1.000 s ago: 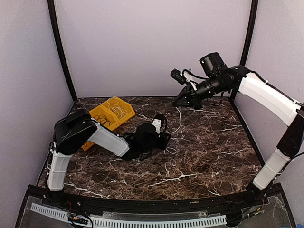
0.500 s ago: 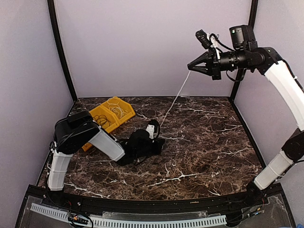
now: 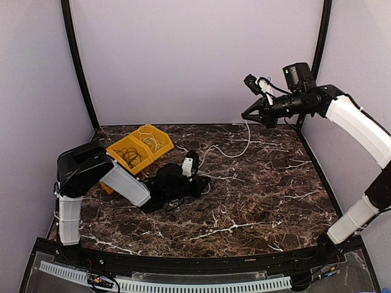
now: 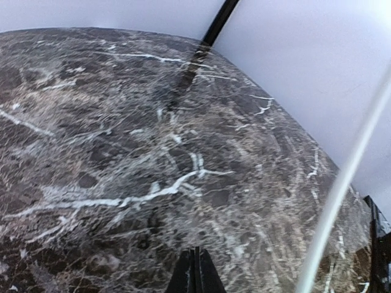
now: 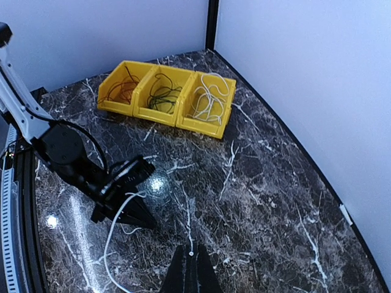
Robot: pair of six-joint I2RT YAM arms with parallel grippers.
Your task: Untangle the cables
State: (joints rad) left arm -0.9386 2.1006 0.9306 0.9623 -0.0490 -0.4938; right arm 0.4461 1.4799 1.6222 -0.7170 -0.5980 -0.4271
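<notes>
A white cable [image 3: 237, 151] hangs slack from my right gripper [image 3: 247, 114] and sags onto the marble toward my left gripper [image 3: 206, 182]. The right gripper [image 5: 190, 255] is shut on the cable's end, raised at the back right. The cable [image 5: 109, 241] loops past the left gripper [image 5: 139, 221], which lies low on the table. In the left wrist view that gripper [image 4: 197, 268] is shut with a thin pale sliver between the fingers, and the cable [image 4: 342, 183] passes blurred at the right. Red-orange [image 5: 124, 91], dark [image 5: 162, 97] and white [image 5: 208, 101] cables lie in the bins.
A yellow bin [image 3: 164, 144] with three compartments sits at the back left, also in the right wrist view [image 5: 198, 125]. Purple walls with black corner posts [image 3: 78, 67] close off the marble table [image 3: 269, 195]. A black rail [image 3: 183, 264] runs along the near edge.
My right gripper rose high, pulling the white cable taut, then came down, so the cable now sags. My left arm slid a little to the left.
</notes>
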